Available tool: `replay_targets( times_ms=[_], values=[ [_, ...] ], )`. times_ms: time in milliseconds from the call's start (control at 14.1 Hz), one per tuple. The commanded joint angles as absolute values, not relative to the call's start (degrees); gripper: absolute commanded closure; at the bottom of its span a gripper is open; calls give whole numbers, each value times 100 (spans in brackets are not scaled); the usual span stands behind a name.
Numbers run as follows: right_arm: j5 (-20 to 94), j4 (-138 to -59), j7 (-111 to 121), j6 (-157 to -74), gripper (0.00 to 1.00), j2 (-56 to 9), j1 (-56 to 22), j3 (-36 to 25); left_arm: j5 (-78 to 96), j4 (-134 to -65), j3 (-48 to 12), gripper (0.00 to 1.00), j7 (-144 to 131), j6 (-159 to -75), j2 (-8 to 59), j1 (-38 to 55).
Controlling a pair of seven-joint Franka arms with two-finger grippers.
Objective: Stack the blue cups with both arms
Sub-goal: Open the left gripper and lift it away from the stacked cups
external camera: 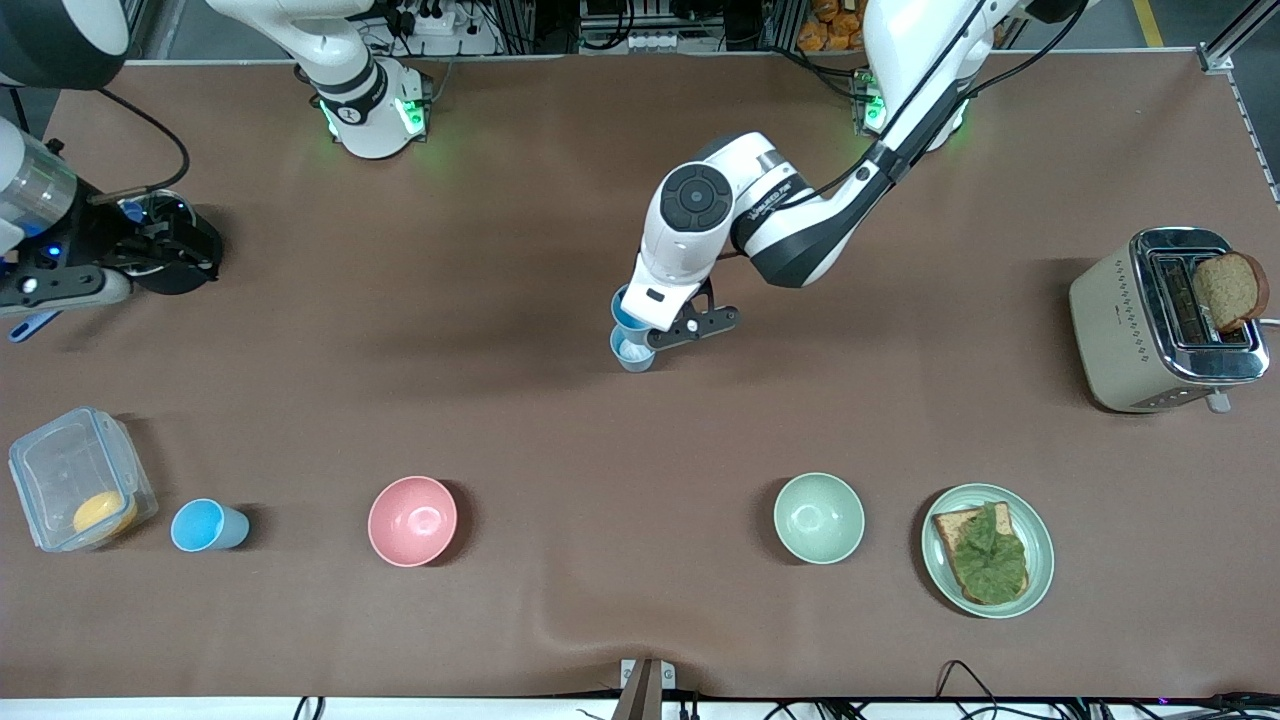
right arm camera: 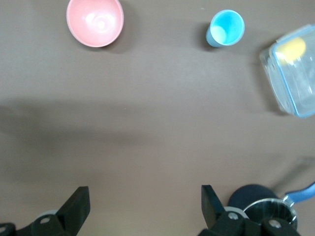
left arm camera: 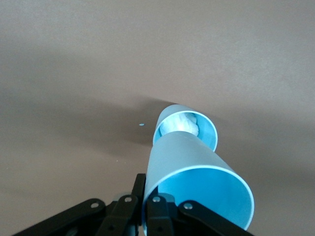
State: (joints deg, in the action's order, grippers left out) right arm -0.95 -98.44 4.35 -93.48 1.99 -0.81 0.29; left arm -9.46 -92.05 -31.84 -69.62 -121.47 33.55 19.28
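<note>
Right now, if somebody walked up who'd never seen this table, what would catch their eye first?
Probably the left gripper at mid-table, holding a blue cup tilted over the cup with a white patch inside. Next, the toaster with a bread slice sticking up, at the left arm's end. The right gripper waits open over bare table at the other end, with a third blue cup nearer the front camera.

Brown-covered table [external camera: 560,620], cluttered equipment racks [external camera: 640,25] above
</note>
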Motion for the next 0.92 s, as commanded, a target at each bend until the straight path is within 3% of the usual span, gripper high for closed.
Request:
replay_targets(
  times_ms=[0,71,142,212,849],
  values=[
    [-132,-10011,-44,-9369,0,404,17,167,-1151,-8781,-3155,100,-7216,-12050,3559,2065],
    [-141,-10002,-9,-9395,0,387,18,158,-1143,-8745,-3155,76,-7242,-12050,3586,2065],
    [-141,-10002,-9,-9404,0,387,18,150,-1186,-8754,-3155,9,-7216,-12050,3595,2057],
    [-141,-10002,-9,-9422,0,387,18,141,-1526,-8754,-3129,0,-7233,-12050,3595,2083],
    [-141,-9958,853,-9633,0,237,70,-229,-1942,-8745,-3120,0,-7251,-12041,3481,2022]
  ],
)
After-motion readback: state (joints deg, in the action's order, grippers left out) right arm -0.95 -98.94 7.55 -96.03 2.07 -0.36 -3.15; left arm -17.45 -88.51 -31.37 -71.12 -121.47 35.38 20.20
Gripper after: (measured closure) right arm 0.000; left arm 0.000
